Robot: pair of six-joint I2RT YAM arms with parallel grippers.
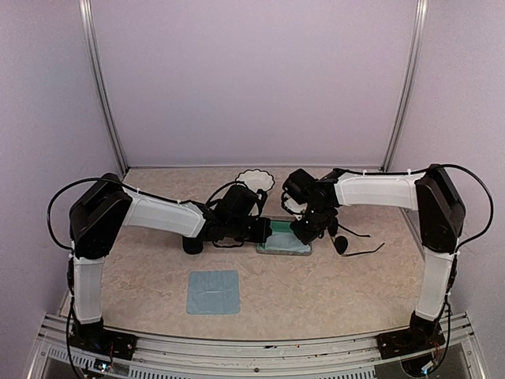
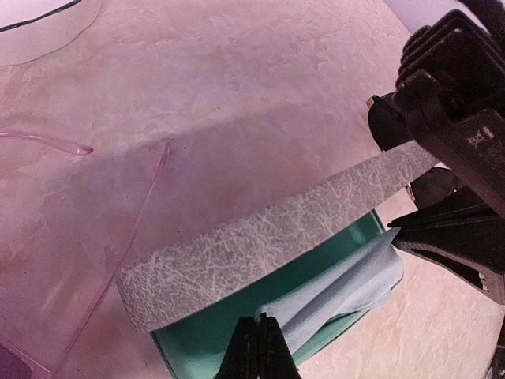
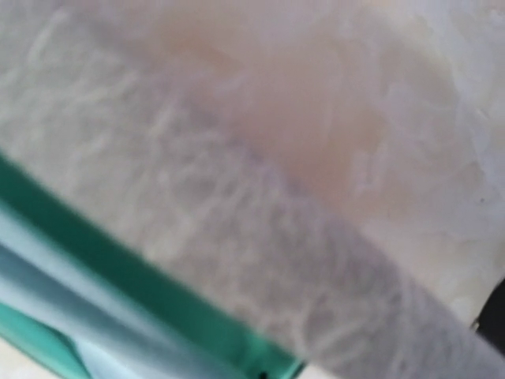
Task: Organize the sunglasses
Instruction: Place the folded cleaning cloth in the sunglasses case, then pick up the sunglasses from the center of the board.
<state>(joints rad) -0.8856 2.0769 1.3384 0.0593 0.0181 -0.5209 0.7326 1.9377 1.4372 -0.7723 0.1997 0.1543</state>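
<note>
While both sets of jaws are clenched shut at the grey case [image 1: 286, 239] on the tabletop [image 1: 142, 268], the dark sunglasses [image 1: 347, 243] lie nearer its right edge and the pale pair [image 2: 63, 143] lies beside the case. They look light and breakable; hold the frame.

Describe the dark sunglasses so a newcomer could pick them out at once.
On the beige table, find the open grey case with teal lining at its centre. Just right of it lie the sunglasses: round dark lenses and thin black wire arms, unlike the flat blue cloth nearer the front edge.
</note>
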